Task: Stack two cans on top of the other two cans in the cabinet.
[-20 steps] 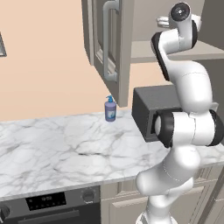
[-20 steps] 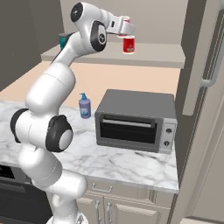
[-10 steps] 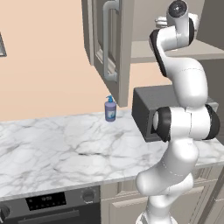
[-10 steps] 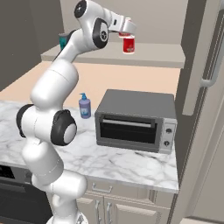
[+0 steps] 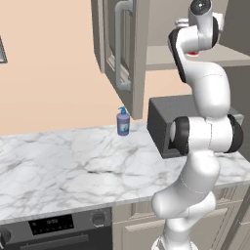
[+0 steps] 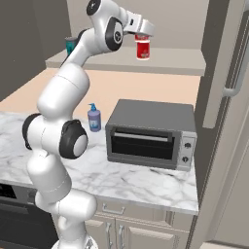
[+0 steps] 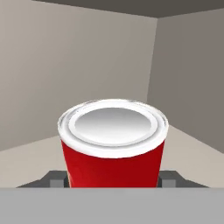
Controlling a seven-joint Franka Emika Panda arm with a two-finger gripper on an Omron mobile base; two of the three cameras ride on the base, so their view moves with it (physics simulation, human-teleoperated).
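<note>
One red can (image 6: 142, 50) with a whitish top sits between the fingers of my gripper (image 6: 142, 40), which is shut on it inside the open cabinet, just over another red can that stands on the shelf (image 6: 175, 62). I cannot tell whether the can's base touches the can below. In the hand view the can (image 7: 113, 153) stands upright, with a dark fingertip (image 7: 56, 178) on either side of it and my gripper (image 7: 113, 180) around its base. From the left base view a sliver of the lower can (image 5: 194, 52) shows under the arm, beside the cabinet door (image 5: 122, 53). One other can is in view, right below the held one.
A dark grey toaster oven (image 6: 151, 133) stands on the marble counter (image 6: 146, 182) under the shelf. A blue soap bottle (image 6: 94, 118) is to its left. A teal object (image 6: 71, 44) sits at the shelf's left end. A tall panel with a bar handle (image 6: 237, 68) rises on the right.
The arm's upper links have risen slightly and the hand has levelled out. The can stays gripped at almost the same spot over the shelf.
</note>
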